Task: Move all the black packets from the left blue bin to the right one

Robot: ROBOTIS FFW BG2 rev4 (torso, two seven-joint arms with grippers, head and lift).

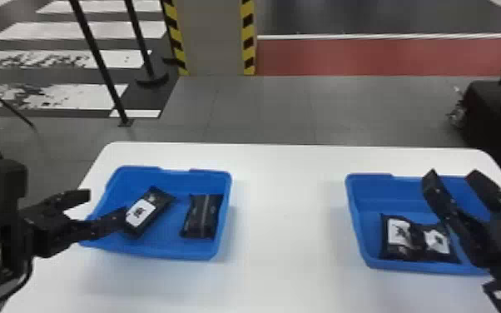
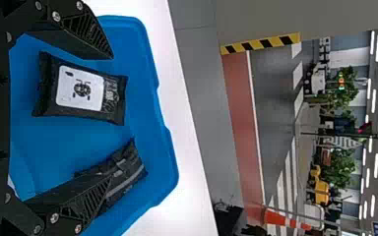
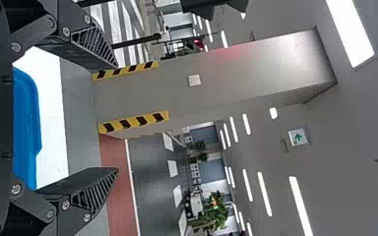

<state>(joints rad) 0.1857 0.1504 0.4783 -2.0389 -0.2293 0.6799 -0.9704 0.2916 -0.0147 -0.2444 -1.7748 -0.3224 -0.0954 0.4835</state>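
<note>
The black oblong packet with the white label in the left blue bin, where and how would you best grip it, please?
Probably across the middle of its long sides, from above: the black packet lies label up, longer than wide, with bare blue bin floor along both sides.

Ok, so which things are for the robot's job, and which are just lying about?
For the job: two black packets in the left blue bin, two more in the right blue bin, left end effector, right end effector, white table.

Just about: black posts, striped pillar, orange cone.
</note>
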